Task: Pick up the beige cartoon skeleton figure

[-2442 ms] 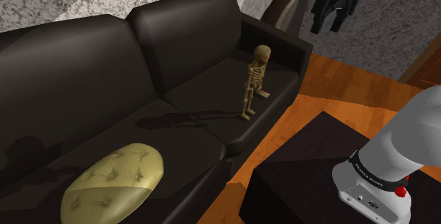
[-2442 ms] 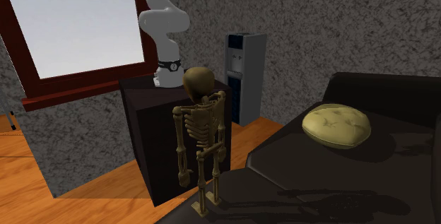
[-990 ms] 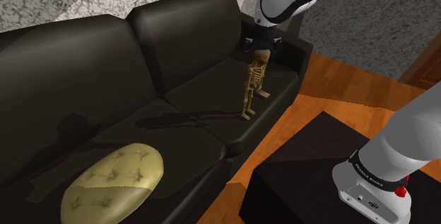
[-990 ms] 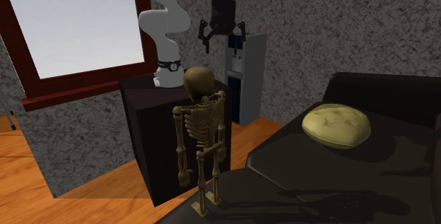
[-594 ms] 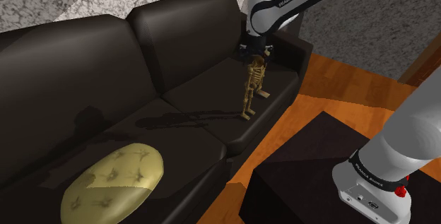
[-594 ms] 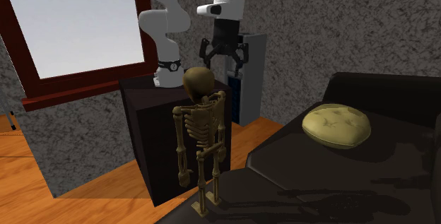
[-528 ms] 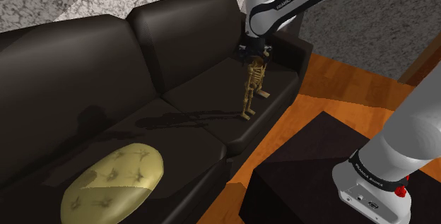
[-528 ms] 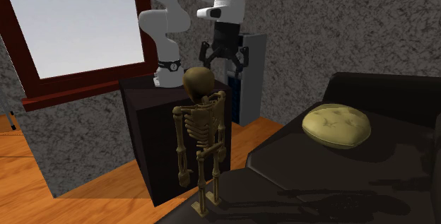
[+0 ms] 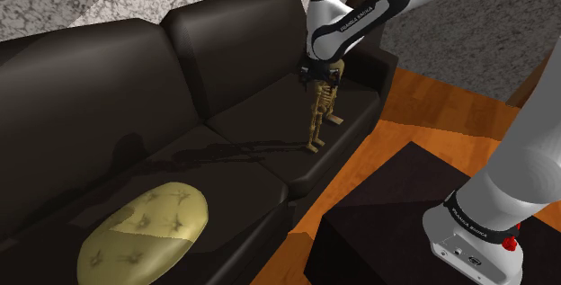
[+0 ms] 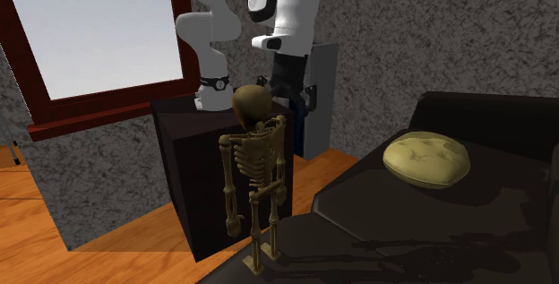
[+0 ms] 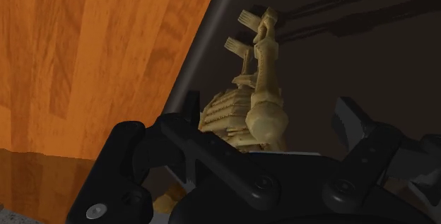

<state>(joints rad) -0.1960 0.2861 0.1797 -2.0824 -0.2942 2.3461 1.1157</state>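
The beige skeleton figure (image 9: 321, 117) stands upright on the right-hand seat of a dark sofa (image 9: 135, 85), near the armrest. My gripper (image 9: 322, 72) has come down beside its head, so the skull is covered in the shoulder view. Seen from the wrist, the ribs and a shoulder lie between the black fingers (image 11: 350, 113), which stand apart and open on either side, with a clear gap at the right one. In the second exterior view the skeleton (image 10: 255, 166) is seen from behind, and the gripper (image 10: 288, 94) sits just past its skull.
A yellow-green cushion (image 9: 144, 234) lies on the sofa's other seat. The black stand (image 9: 387, 220) sits on an orange wood floor (image 9: 431, 112) beside the sofa arm. A water dispenser (image 10: 315, 103) and a red-framed window (image 10: 90, 22) line the wall behind.
The arm swung in from the upper right and lowered onto the skeleton. The open gripper has dropped from just above the skull to beside it. The skeleton has not moved.
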